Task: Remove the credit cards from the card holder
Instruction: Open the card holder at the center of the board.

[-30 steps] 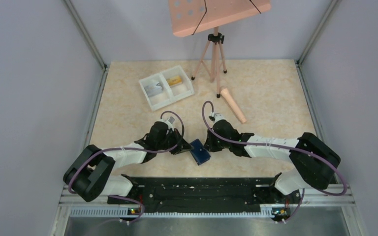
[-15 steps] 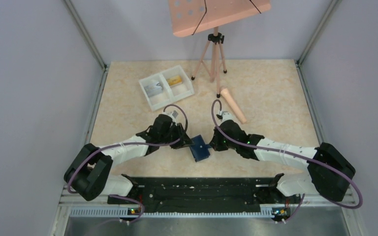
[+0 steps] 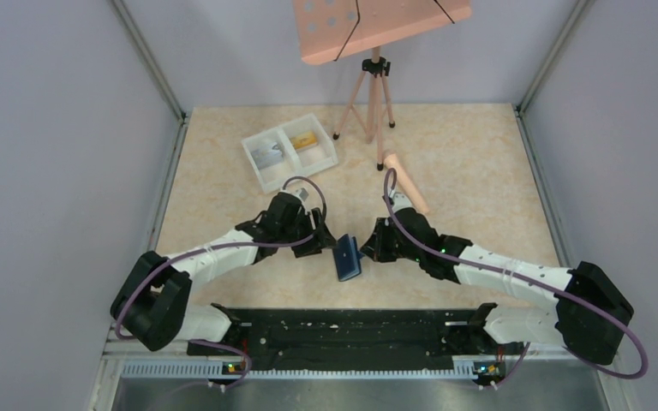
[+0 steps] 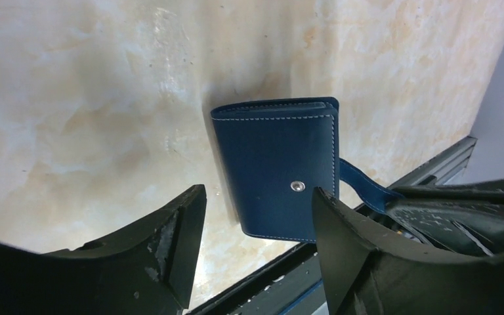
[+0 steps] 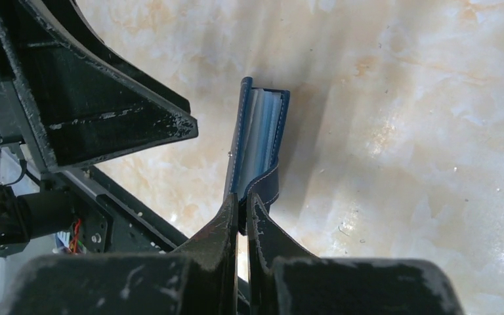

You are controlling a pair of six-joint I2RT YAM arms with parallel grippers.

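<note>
Marbled tabletop; right gripper pinches blue folding wallet by strap. Seemingly light, stiff: wide-open, empty left gripper should pinch its free edge.

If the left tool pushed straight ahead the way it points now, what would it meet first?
The blue card holder, standing on edge, faces the open left tool; its snap side lies right in line, though depth is unclear.

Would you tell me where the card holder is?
Top view: card holder, mid-front on the table, between left gripper and right gripper, which pinches its strap.
</note>
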